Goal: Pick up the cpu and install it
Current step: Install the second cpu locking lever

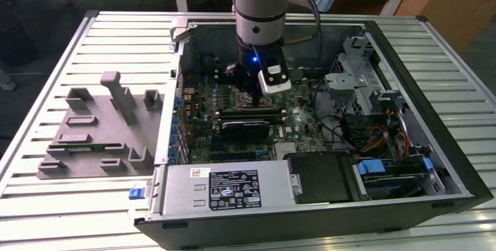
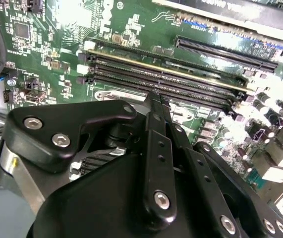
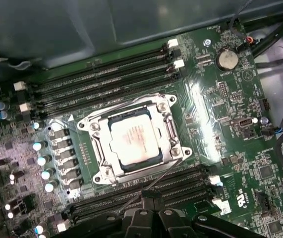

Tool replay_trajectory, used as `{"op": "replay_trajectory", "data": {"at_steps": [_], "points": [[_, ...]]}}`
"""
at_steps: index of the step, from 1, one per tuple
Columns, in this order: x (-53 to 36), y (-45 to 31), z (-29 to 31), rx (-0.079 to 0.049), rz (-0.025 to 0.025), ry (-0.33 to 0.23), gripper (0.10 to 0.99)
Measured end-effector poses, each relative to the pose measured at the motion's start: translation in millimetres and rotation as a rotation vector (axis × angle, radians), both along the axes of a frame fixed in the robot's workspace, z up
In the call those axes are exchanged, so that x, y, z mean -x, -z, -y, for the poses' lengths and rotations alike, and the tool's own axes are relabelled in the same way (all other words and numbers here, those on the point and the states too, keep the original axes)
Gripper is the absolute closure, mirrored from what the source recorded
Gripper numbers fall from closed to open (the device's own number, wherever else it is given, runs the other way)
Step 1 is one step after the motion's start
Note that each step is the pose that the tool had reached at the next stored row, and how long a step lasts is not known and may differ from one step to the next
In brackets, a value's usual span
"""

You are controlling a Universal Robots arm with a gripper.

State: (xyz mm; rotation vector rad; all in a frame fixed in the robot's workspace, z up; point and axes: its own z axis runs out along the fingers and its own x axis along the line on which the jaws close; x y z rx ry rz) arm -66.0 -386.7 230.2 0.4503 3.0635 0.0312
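The cpu (image 3: 133, 141), a flat square chip with a shiny silver-grey top, lies inside the metal socket frame (image 3: 173, 130) on the green motherboard (image 3: 230, 148). My black gripper (image 3: 148, 197) hovers just off one side of the socket, over the memory slots (image 3: 181, 186), with its fingers shut together and nothing between them. A thin wire lever (image 3: 157, 181) runs from the socket frame toward the fingertips. The second wrist view looks along the back of the closed gripper (image 2: 156, 101) toward more memory slots (image 2: 171, 74). In the exterior view the gripper (image 1: 246, 97) reaches down into the open computer case.
The open case (image 1: 403, 88) holds a power supply (image 1: 225, 187), a black cover (image 1: 322, 175), drive cages (image 1: 352, 82) and loose cables (image 1: 380, 137). A grey fixture tray (image 1: 93, 129) lies on the slatted table at the exterior view's left. Capacitors (image 3: 44, 158) stand beside the socket.
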Motion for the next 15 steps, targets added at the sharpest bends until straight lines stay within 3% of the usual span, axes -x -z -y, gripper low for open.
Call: {"op": "replay_trajectory", "data": {"at_steps": [10,15], "points": [[3.4,2.8,0.6,-0.027,-0.0001,-0.093,0.980],[9.4,4.5,2.2,-0.041,0.0002,-0.118,0.980]]}}
